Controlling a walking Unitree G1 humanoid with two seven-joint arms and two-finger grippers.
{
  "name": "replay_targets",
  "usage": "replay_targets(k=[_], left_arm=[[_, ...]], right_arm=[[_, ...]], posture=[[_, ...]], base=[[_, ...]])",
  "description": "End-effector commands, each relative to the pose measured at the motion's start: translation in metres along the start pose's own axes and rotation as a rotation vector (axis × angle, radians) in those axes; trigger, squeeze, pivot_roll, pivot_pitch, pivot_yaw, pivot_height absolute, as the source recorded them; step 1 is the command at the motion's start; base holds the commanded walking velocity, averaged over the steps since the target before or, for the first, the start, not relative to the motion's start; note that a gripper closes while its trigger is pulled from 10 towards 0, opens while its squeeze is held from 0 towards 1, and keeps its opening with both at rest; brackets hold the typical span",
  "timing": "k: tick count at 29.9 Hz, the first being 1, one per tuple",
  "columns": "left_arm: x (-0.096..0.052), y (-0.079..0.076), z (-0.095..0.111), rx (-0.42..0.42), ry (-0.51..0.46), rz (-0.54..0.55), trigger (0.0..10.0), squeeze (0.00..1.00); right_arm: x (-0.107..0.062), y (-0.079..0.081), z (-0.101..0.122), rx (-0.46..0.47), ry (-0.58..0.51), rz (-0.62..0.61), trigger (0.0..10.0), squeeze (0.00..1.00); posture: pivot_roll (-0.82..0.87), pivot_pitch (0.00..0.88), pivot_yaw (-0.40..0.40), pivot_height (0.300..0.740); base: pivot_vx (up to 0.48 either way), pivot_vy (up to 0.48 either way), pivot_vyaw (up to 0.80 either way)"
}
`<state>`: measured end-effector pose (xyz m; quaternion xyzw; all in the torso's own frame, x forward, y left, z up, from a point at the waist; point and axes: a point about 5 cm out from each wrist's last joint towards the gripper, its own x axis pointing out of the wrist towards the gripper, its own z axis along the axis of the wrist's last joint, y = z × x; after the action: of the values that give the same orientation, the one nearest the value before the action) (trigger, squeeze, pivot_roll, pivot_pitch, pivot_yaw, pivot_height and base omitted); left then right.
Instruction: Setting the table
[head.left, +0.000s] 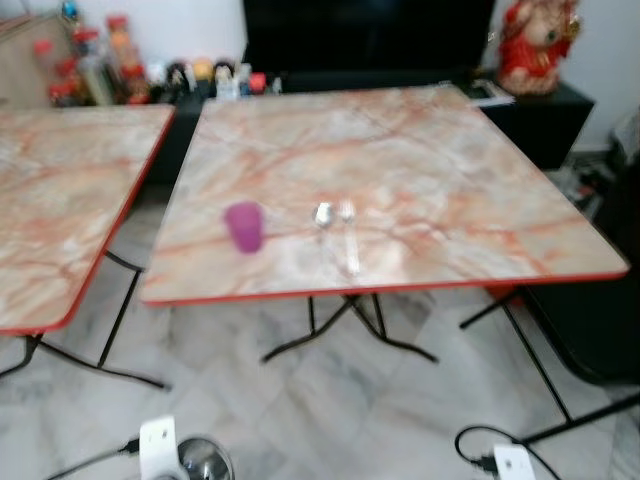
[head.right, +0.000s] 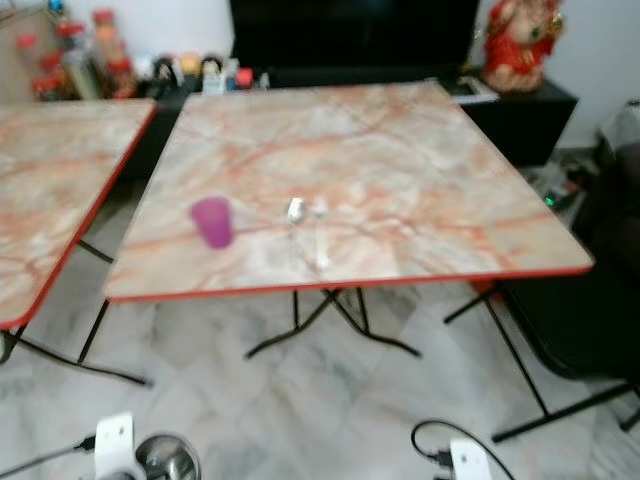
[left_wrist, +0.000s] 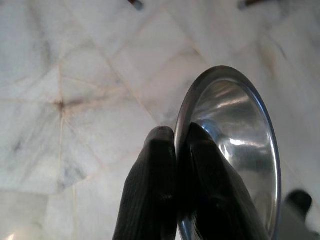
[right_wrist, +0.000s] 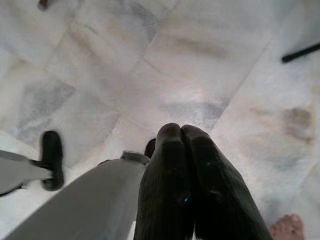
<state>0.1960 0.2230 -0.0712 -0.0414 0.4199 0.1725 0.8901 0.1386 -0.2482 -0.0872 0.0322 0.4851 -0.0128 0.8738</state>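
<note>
- Left gripper clamped on rim of a steel bowl; one black finger outside the rim, the other inside, bowl held edge-on above the marble floor.
- In the left eye view the same bowl sits at the bottom edge, left of centre, just beside the white wrist block.
- Right gripper pressed closed, fingers touching, nothing between them; hangs over the floor with a silver arm segment beside it.
- Marble-top table with red edge fills the middle of the frame, well apart from the held bowl, which is low in frame below the table's near edge.
- Purple cup upright on table, left of centre near the front edge.
- Spoon and fork lie side by side just right of the cup, handles toward the near edge; blurred.
- Second marble table at left of frame.
- Red figurine upper right, on a dark cabinet.
- Bottles and small figures upper left, blurred.
- A bare toe at lower right corner of right wrist view.
</note>
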Motion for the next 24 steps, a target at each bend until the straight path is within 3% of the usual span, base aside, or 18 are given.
replay_targets(k=[1,5,12,15,19,24], left_arm=[[-0.0010,0.0098,-0.0065,0.014,0.018,0.027,10.0,0.00],[-0.0011,0.0104,-0.0070,0.014,0.018,0.029,10.0,0.00],[-0.0011,0.0097,-0.0073,0.014,0.019,0.029,10.0,0.00],[-0.0010,0.0096,-0.0067,0.013,0.017,0.028,10.0,0.00],[-0.0009,0.0098,-0.0064,0.011,0.016,0.029,10.0,0.00],[-0.0008,0.0098,-0.0055,0.013,0.014,0.027,10.0,0.00]], right_arm=[[0.0018,0.0029,0.0054,-0.014,-0.028,-0.015,10.0,0.00],[0.0017,0.0029,0.0028,0.036,-0.020,-0.021,10.0,0.00],[0.0015,0.0021,0.0039,-0.013,-0.014,-0.011,10.0,0.00],[0.0014,0.0006,0.0061,-0.063,-0.020,-0.029,10.0,0.00],[0.0015,0.0022,0.0032,0.021,-0.019,-0.019,10.0,0.00],[0.0019,0.0047,0.0039,0.017,-0.019,0.014,10.0,0.00]], posture=[[0.00,0.050,-0.023,0.740],[0.01,0.055,-0.023,0.740],[0.00,0.056,-0.027,0.740],[0.00,0.056,-0.028,0.740],[0.00,0.058,-0.027,0.740],[0.00,0.058,-0.024,0.740]], base=[[0.000,0.480,0.80],[0.000,0.480,0.50],[0.000,0.480,0.00],[0.000,0.480,0.70],[0.000,0.480,0.60],[0.000,0.480,0.00]])
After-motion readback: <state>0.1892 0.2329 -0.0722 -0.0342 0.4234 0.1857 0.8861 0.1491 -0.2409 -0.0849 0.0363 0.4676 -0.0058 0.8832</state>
